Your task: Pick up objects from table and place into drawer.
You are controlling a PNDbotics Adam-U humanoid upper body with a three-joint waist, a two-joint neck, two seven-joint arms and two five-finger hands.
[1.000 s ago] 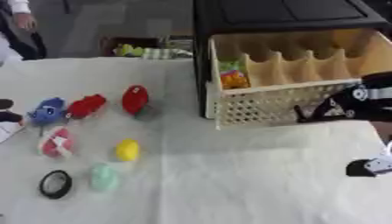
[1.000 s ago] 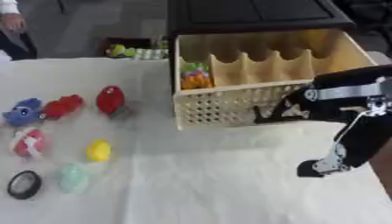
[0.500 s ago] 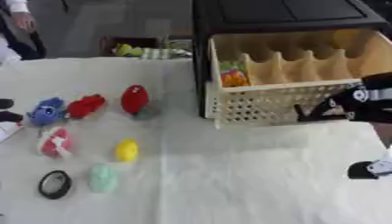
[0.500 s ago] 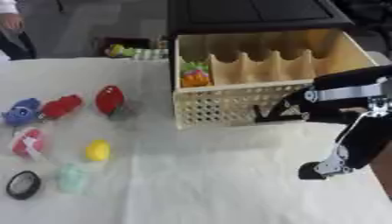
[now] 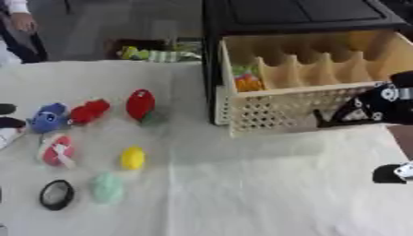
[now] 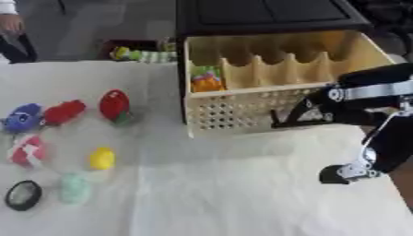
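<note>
Drawer (image 6: 242,110) pulled open from black cabinet (image 6: 258,16), perforated front facing desk (image 6: 226,184). Scalloped dividers inside; only leftmost compartment occupied — orange-and-green item (image 6: 206,79), identity unclear. Remaining compartments look bare, as far as visible.

Still out on desk, left side, well apart from drawer:
- red oval piece (image 5: 139,103), nearest the drawer
- red lumpy piece (image 5: 87,111), touching or just beside blue piece (image 5: 48,117)
- pink-and-white piece (image 5: 56,150)
- yellow egg shape (image 5: 132,158)
- pale green piece (image 5: 106,187)
- black ring-like disc (image 5: 56,194), nearest front edge

Right hand (image 6: 310,113) at drawer's front right corner, dark fingers against the perforated panel; curl of fingers not resolvable — cannot tell whether spread or closed, nothing seen held. Thumb of right hand hanging below, ending in a dark part (image 6: 343,173) above the cloth. Left hand barely visible: dark tips (image 5: 6,115) at left edge near blue piece, state not readable.

Progress estimate: early. One item stowed at most, seven left on desk, none in hand. Likely current step — drawer positioning, not picking.
</note>
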